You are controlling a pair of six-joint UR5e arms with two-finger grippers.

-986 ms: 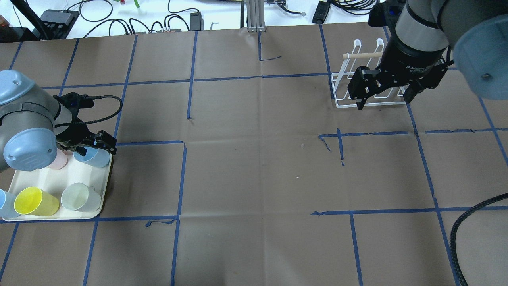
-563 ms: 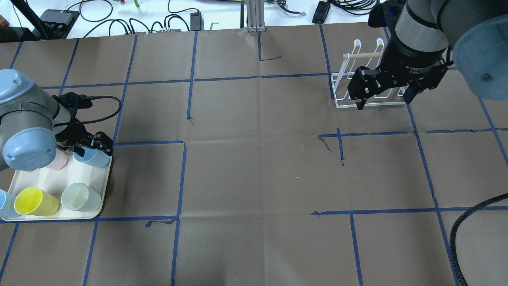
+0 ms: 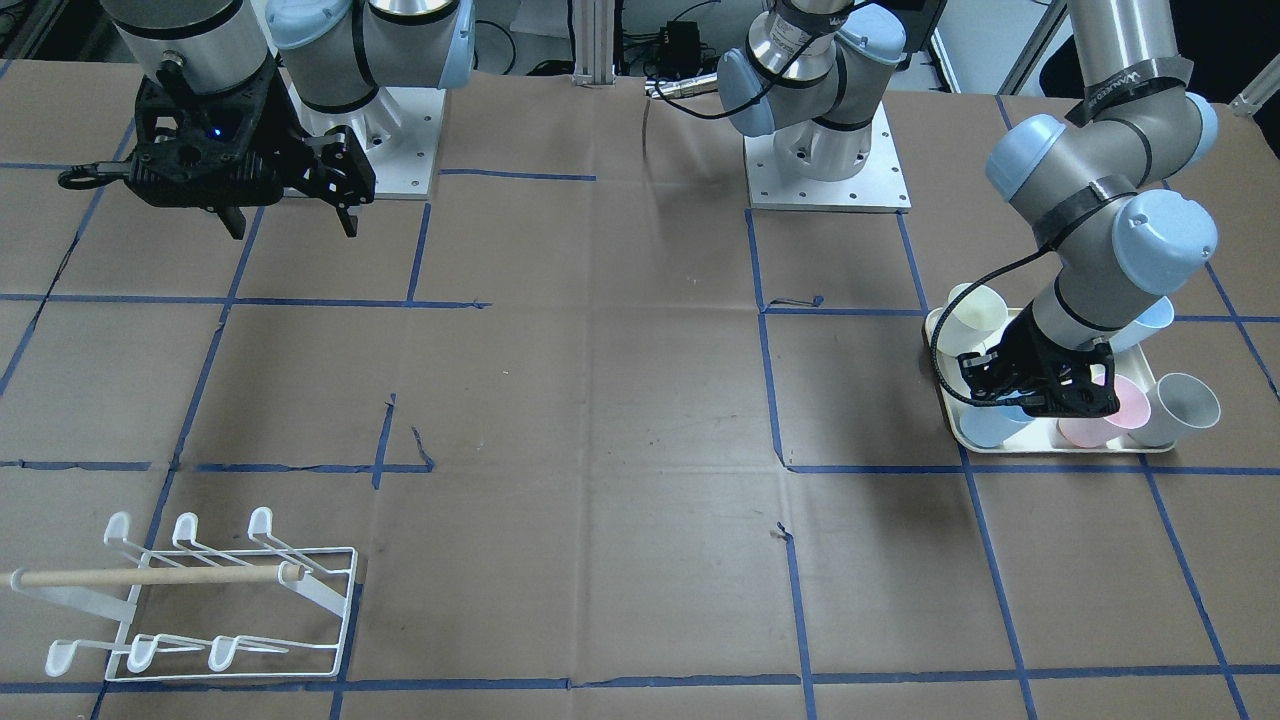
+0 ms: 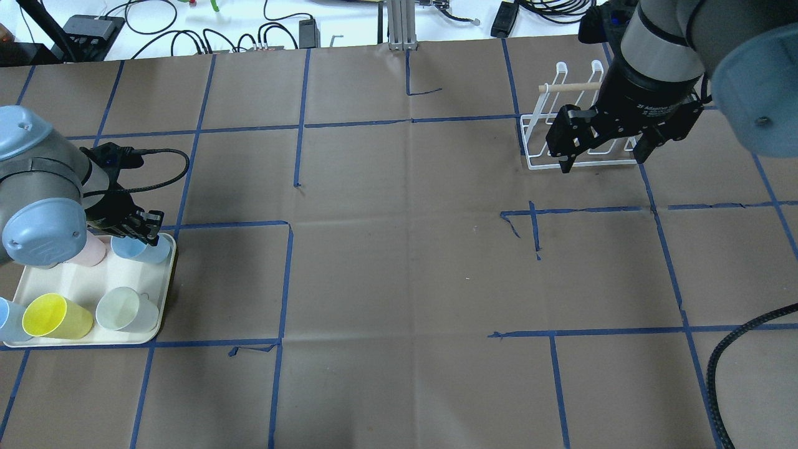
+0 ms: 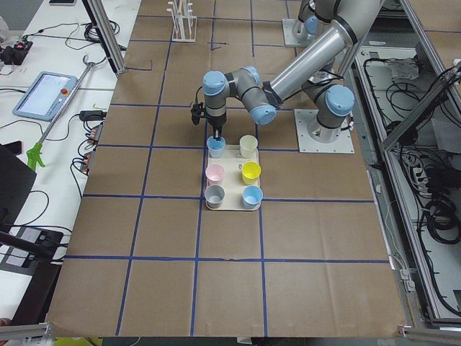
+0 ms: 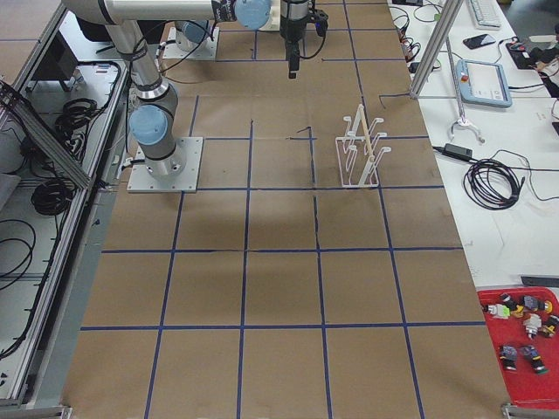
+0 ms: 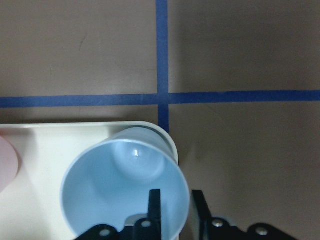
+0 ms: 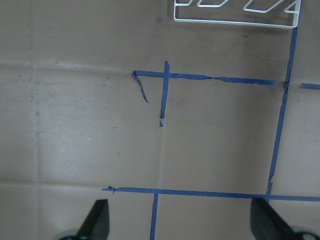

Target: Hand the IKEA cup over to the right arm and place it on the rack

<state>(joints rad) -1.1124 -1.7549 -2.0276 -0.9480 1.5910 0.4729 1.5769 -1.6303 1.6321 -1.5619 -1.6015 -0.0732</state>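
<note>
The left jaws straddle the wall of a pale blue cup (image 7: 115, 200). One finger (image 7: 155, 207) is inside the rim and the other (image 7: 199, 207) outside, drawn close together. Whether they are clenched on the wall I cannot tell. The right jaws hang released, fingers wide apart with nothing between them, on the right arm (image 4: 661, 50) high over the desk (image 4: 405, 262).

The desk is covered in brown paper crossed by blue tape lines. Beyond its far edge lie cables and power bricks on a white surface.

The blue cup stands upright in a corner of a cream tray (image 4: 81, 341), beside a pink cup (image 4: 95, 252). A yellow cup (image 4: 53, 317) and a grey cup (image 4: 124, 310) share the tray. The white wire rack (image 3: 330, 600) with its wooden dowel (image 3: 150, 576) stands well apart, at the desk's other end.

Overhead, the right jaws overlap the rack, but the front view shows them well apart. The left side view shows six cups, including a grey cup (image 5: 248, 146) that the left arm (image 4: 43, 181) hides overhead.
</note>
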